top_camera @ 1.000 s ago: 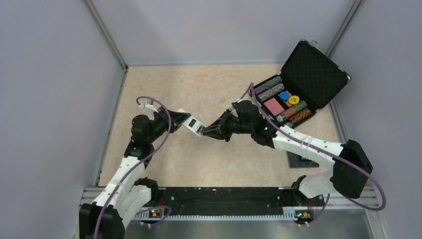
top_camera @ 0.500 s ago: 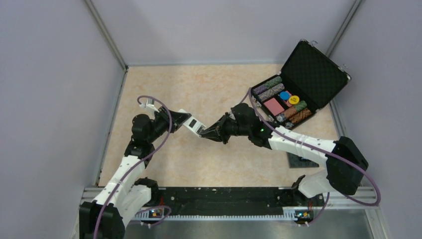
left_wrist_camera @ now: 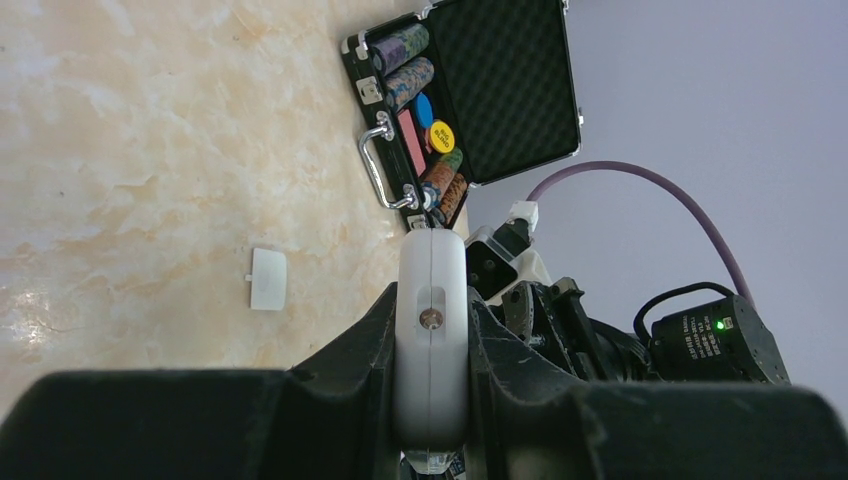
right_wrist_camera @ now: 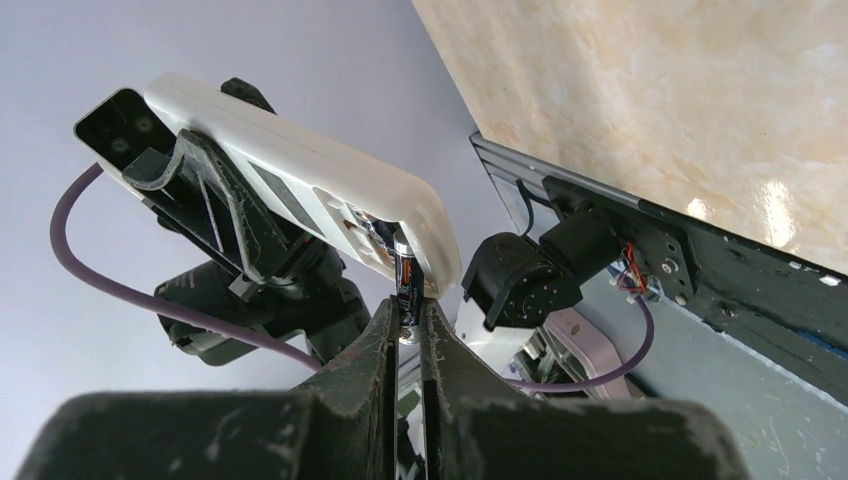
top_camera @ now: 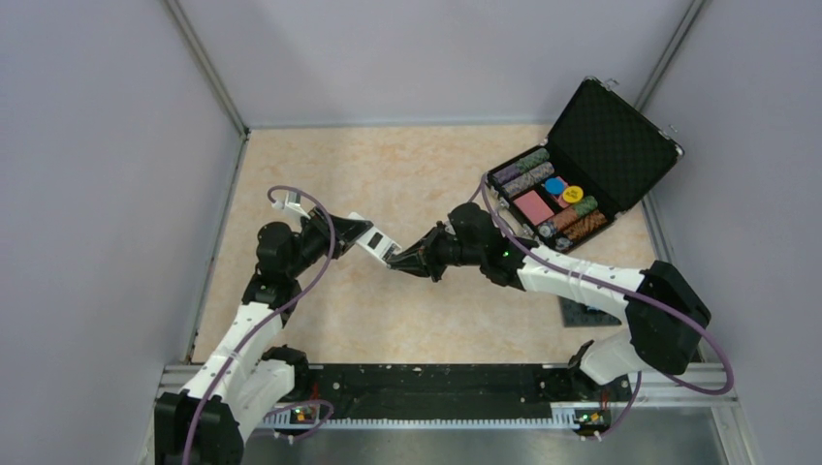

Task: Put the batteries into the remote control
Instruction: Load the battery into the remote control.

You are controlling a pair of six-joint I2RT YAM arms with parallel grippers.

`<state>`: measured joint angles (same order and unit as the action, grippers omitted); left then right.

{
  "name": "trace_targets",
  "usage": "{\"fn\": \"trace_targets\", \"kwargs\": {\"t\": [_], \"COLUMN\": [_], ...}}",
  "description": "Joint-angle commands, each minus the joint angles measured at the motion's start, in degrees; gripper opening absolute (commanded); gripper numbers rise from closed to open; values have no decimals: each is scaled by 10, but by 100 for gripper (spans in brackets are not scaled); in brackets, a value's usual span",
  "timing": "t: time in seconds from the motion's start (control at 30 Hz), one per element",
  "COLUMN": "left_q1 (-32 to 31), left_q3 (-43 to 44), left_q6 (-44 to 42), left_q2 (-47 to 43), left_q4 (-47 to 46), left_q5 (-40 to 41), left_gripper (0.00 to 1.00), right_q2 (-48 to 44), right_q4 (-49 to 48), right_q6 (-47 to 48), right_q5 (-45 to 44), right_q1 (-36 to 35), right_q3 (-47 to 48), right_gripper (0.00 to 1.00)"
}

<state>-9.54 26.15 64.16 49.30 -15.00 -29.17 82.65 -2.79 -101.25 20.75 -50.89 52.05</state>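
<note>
Top external view, entries by item.

1. Black case (top_camera: 613, 140), at the far right corner of the bench (top_camera: 388, 165). Its foam-lined lid is open and leans back. Contents: rows of mottled chips (top_camera: 531, 160) set on edge, one pink rectangular block (top_camera: 534, 205) in the middle, and a blue disc (top_camera: 553, 185) with a yellow disc (top_camera: 573, 194) just beside it.
2. Remote control (top_camera: 370, 238), held off the bench above its left half and clenched across its thickness by the left pincer (top_camera: 354, 234).
3. Battery (right_wrist_camera: 405, 285), right wrist view. A thin dark cylinder, gripped by its lower end in the right pincer (right_wrist_camera: 407, 325). Its upper tip is at the open compartment near the remote control's rounded end.
4. Small white cover (left_wrist_camera: 268, 278), left wrist view. It lies flat on the bench, apart from the case.
5. Dark pad (top_camera: 582, 312), near the right edge of the bench, mostly hidden behind the right arm.

Not legible:
- The inside of the compartment is small and shadowed.
- Whether the battery tip actually touches cannot be told.
- The chip markings are too fine to read.
</note>
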Motion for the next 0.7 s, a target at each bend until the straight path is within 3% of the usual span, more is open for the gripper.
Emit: {"fn": "trace_targets", "kwargs": {"t": [0.0, 0.57, 0.67], "left_q1": [-1, -1, -1], "left_q3": [24, 45, 50], "left_q6": [2, 13, 17], "left_q2": [-7, -30, -29], "left_q4": [-24, 49, 65], "left_q5": [-12, -24, -23], "left_gripper": [0, 0, 0], "right_q2": [7, 36, 39], "right_q4": [2, 50, 52], "right_q6": [-5, 43, 42], "right_q5": [-16, -44, -40], "right_q1": [-6, -3, -3], "right_q3": [5, 36, 40], "right_gripper": [0, 0, 6]}}
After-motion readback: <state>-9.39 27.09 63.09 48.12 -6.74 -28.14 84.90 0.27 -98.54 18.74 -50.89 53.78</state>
